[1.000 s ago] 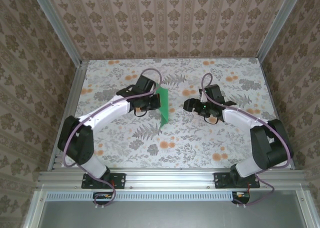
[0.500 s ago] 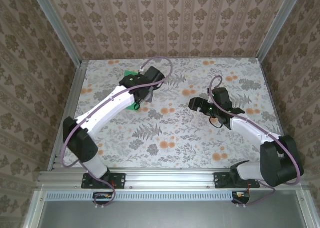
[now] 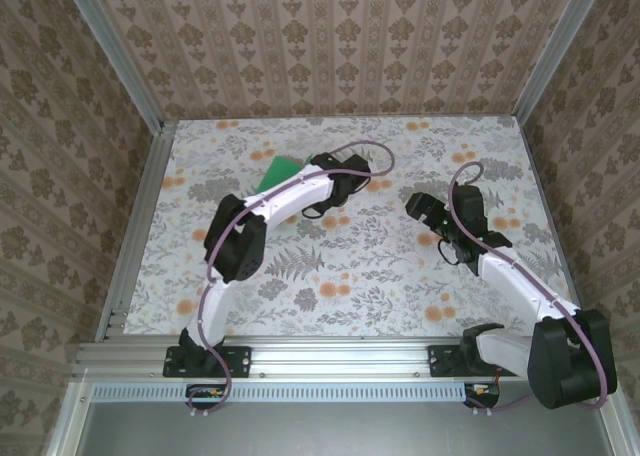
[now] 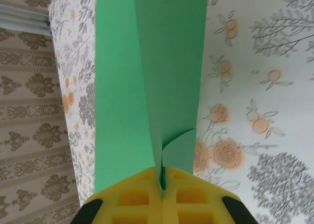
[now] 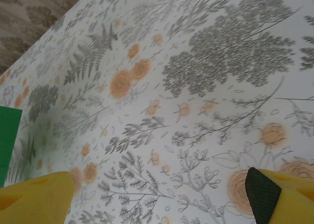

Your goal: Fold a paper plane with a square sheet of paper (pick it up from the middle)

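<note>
Between your left jaws, pressed together on its near edge, the sheet (image 4: pixel 147 86) runs straight away from the wrist, and its ridge follows the jaws' own line. One flap lies flatter on the left. From above, the sheet shows as a green patch (image 3: pixel 278 169) toward the table's (image 3: pixel 400 286) far left, just beside the left arm (image 3: pixel 270 201). Your right jaws stand spread and empty, low over the table, with a green corner (image 5: pixel 7 135) off to their left, well apart. Any help from the right arm (image 3: pixel 510 271) would, I judge, mean reaching leftward across the ridge line.
</note>
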Controlling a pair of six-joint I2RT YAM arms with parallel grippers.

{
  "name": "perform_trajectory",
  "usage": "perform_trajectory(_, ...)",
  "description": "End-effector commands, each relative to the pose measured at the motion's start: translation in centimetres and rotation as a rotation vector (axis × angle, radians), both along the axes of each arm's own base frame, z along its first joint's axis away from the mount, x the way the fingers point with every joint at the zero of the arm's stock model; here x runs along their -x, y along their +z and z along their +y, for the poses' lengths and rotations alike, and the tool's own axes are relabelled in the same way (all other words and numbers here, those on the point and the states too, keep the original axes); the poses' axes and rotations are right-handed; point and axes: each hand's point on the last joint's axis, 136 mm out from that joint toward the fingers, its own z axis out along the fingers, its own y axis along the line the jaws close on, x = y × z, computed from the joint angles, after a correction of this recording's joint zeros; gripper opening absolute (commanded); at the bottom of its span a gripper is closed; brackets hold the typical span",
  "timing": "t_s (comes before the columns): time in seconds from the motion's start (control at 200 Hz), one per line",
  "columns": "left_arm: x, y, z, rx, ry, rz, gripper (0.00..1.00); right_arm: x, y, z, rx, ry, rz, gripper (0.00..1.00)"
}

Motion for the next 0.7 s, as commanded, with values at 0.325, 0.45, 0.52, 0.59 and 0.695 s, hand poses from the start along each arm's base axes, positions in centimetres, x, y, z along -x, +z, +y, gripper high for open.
perform_trajectory(0.325,-0.6,-4.9,-4.4,-0.025,-0.094,0.094,0.04,1.0,-1.8,-3.4,0.006,-0.155,0.062,0.92)
perform_trajectory(0.45,0.1,-6.2,-5.3,-0.013,-0.103,0.124,0.05,1.1,-2.1,-3.7,-0.004,-0.168,0.066,0.92)
perform_trajectory(0.52,0.6,-6.8,-5.6,-0.006,-0.101,0.137,0.06,1.1,-2.3,-3.7,-0.007,-0.17,0.072,0.92)
perform_trajectory(0.59,1.0,-7.3,-5.9,0.0,-0.097,0.148,0.07,1.1,-2.3,-3.7,-0.012,-0.171,0.074,0.92)
perform_trajectory(0.695,1.6,-7.9,-6.2,0.025,-0.087,0.171,0.11,1.1,-2.5,-3.7,-0.017,-0.171,0.082,0.92)
